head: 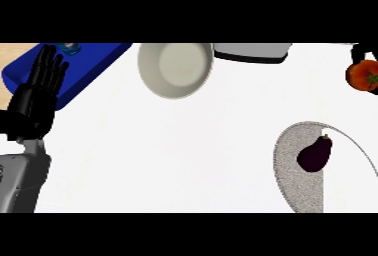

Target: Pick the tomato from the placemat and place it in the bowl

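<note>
Left forearm (22,180) nearest, lower left; one tomato (362,75) at the right edge, off the placemat (295,185), right hand (359,51) with black fingers curled round it; one eggplant (314,154) on that one grey placemat, one cream bowl (175,69) top centre, one blue board (88,65), white counter (170,150); left hand (33,97) straight-fingered, upright, holding nothing.

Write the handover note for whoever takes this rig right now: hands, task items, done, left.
Left hand: open, fingers up, resting at the view's left over the blue tray; holds nothing.
Right hand: only partly in view at the right edge, curled round the tomato.
Tomato: off the placemat, upper right, well right of the bowl.
Bowl: top centre, nothing in it.
Eggplant: lies on the placemat; not part of the job.
Done: the pick.
Left: carry the tomato left to the bowl and release it there.
</note>
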### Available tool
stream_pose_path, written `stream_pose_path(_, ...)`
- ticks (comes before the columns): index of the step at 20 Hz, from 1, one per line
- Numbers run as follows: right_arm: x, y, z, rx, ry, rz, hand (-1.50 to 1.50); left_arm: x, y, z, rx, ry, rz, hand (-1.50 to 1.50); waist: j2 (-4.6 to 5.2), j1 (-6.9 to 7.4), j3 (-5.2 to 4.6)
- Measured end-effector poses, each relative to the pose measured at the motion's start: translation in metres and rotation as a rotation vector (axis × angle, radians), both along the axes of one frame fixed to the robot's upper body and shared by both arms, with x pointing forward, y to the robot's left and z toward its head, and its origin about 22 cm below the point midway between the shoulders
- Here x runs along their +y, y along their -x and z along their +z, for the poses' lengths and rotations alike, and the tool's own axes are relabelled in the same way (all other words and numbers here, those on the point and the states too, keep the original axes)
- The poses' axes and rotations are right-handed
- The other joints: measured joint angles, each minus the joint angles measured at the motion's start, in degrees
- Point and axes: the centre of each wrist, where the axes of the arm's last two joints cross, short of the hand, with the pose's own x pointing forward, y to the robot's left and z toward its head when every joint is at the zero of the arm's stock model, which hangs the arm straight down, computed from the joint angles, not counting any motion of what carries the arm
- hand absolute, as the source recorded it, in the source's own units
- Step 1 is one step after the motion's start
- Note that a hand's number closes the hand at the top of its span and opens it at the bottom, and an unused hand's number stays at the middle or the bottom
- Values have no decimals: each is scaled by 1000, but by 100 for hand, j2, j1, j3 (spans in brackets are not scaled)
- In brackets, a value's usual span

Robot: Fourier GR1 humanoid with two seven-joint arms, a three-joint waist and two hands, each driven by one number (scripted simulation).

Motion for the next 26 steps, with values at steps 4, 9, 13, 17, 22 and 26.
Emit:
stream_pose_path(4, 19, -23, 41, -77, 25, -59, 150, 0, -2, 1, -5, 2, -8, 0, 22, 24, 15)
stream_pose_path(9, 46, -42, 71, -216, -7, -45, 150, 3, 1, -6, 8, 3, 16, 0, -15, -135, 22)
stream_pose_path(13, 62, -50, 101, -249, -69, 55, 150, 8, 1, -2, 15, 6, 42, 0, -65, -277, 24)
stream_pose_path(17, 88, -54, 129, -273, -145, 202, 150, 17, 6, -4, 21, 4, 62, 0, -113, -401, 21)
stream_pose_path(22, 128, -57, 147, -250, -259, 392, 150, 25, 13, -9, 37, 3, 92, 0, -178, -570, 18)
stream_pose_path(26, 159, -57, 154, -168, -365, 506, 150, 33, 13, -3, 38, 4, 109, 0, -206, -649, 17)
